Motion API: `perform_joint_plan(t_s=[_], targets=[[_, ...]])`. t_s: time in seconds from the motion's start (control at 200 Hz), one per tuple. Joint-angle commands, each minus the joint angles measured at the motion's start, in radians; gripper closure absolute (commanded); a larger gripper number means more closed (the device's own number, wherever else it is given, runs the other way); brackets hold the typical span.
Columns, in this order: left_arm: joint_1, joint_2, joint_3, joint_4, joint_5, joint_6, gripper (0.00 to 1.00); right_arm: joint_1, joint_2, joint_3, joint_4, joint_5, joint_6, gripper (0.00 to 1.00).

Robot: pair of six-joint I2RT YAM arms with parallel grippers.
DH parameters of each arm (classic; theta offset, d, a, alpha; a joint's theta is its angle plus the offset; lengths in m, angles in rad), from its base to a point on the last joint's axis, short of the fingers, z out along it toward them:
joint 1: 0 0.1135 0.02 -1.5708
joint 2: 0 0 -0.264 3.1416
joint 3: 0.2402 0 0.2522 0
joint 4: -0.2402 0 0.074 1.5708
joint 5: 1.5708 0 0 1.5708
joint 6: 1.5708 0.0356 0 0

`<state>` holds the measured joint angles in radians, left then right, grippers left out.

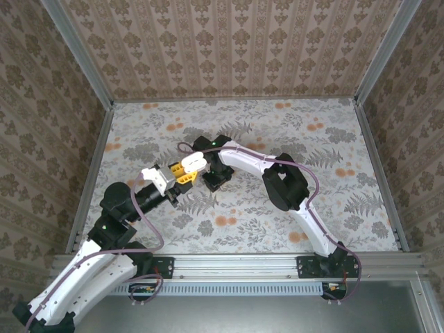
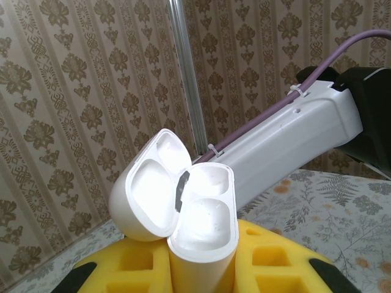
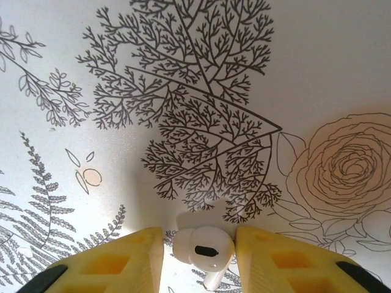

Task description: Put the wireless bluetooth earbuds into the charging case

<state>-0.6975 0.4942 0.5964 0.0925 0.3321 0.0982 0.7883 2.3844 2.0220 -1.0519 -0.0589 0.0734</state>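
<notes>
Earbud [image 3: 203, 247]: white; lying on the desk [image 3: 183, 67]; rounded head is turned away from the wrist and the stem points back toward it; the long axis thus runs along the slot between the fingers, crosswise to the closing direction
Right gripper [image 3: 200, 259]: lowered to the desk; yellow fingers [image 3: 116, 268] are set apart, one on each side of the earbud; a sliver of desk is seen between the bud and the frame-left finger; contact on the other side cannot be told; no clamp is judged yet
Left gripper [image 1: 184, 171]: clamped on the charging case [image 2: 204, 256]; the case is held off the desk with the lid [image 2: 149, 195] hinged open to one side; no bud is seen in the wells [image 2: 204, 213]
Key relation: in the top view the case is held just left of the right gripper and slightly farther from the near edge; near, not touching
Nearer arm: right, for the bud; left is occupied by the case
Step judged: grasp of the bud; insertion not yet done
Next move requires: a lift, a short carry leftward, and the stem turned down into a well; slip of so small a bud is the judged risk
</notes>
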Motion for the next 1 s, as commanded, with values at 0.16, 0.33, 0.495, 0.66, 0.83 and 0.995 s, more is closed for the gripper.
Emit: perform_joint_plan(t_s=[0.16,0.33,0.495,0.66,0.83,0.995], targets=[[0.007,0.003,0.034,-0.01,0.008,-0.007,0.83,0.003,-0.002,-0.015,-0.015,0.06,0.022,0.68],[0.007,0.054,0.039,-0.048,0.02,0.002,0.82,-0.047,-0.158,-0.218,0.116,0.045,0.123,0.69],[0.004,0.124,0.024,0.012,0.046,-0.023,0.82,-0.101,-0.366,-0.52,0.235,0.05,0.24,0.69],[-0.009,0.219,0.005,0.116,0.061,-0.056,0.82,-0.168,-0.58,-0.85,0.328,0.069,0.401,0.69],[-0.025,0.318,-0.008,0.208,0.065,-0.072,0.83,-0.214,-0.725,-1.04,0.36,0.111,0.507,0.68],[-0.035,0.377,0.003,0.245,0.073,-0.077,0.83,-0.225,-0.722,-1.077,0.367,0.115,0.54,0.67]])
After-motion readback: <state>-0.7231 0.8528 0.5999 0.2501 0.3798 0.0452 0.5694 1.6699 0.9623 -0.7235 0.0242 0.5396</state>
